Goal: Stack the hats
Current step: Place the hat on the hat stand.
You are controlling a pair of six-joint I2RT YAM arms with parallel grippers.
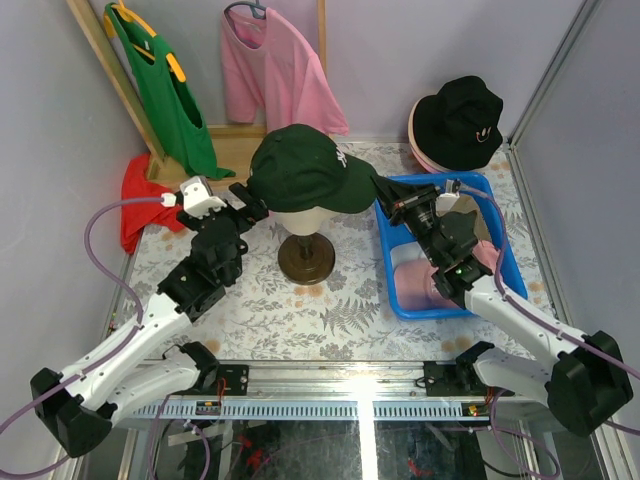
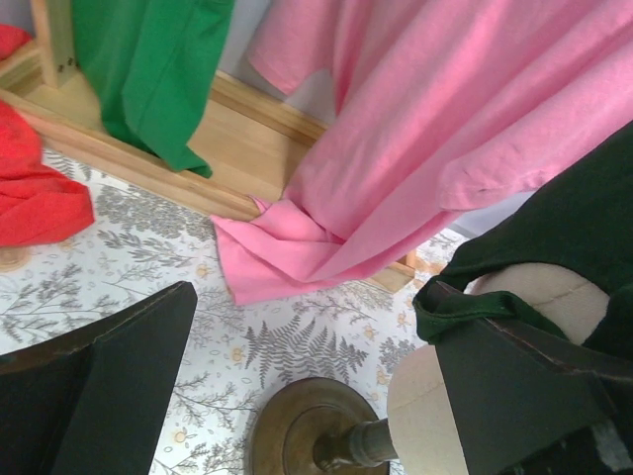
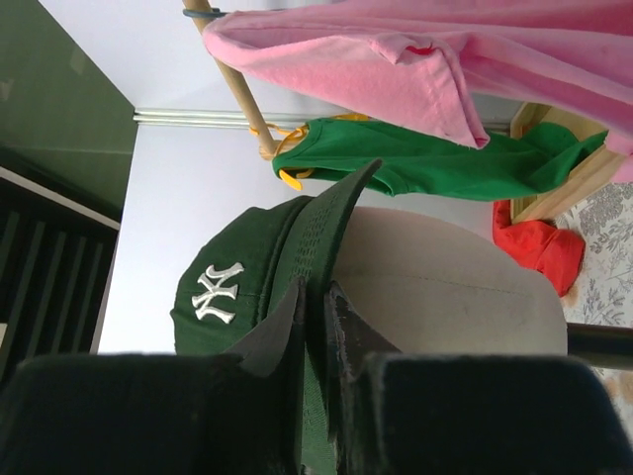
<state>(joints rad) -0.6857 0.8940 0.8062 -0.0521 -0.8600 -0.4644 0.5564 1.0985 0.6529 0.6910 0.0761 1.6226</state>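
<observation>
**Dark green baseball cap point(image 1: 300, 170) on mannequin head point(image 1: 305, 222): brim being gripped**

Sitting crown-up on the cream mannequin head, with the brim pointing to the right of the head. Pinching that brim with the right gripper point(image 3: 316, 297), fingers clamped together on the fabric edge, just right of the mannequin head. Holding the left gripper point(image 1: 250, 195) spread wide and gripping nothing, just left of the mannequin head, level with the cap's rear edge; contact with the cap not determinable.

Lying stacked behind and to the right of the mannequin head: black bucket hat point(image 1: 460, 120) over a pink hat point(image 1: 425, 155). Lying in the blue bin point(image 1: 503, 250) right of the mannequin head: pink headwear point(image 1: 420, 290), partly hidden by the right arm. Hanging behind the mannequin head: green T-shirt point(image 1: 165, 100) and pink T-shirt point(image 1: 280, 75). Lying left of the mannequin head: red cloth point(image 1: 135, 200).
</observation>
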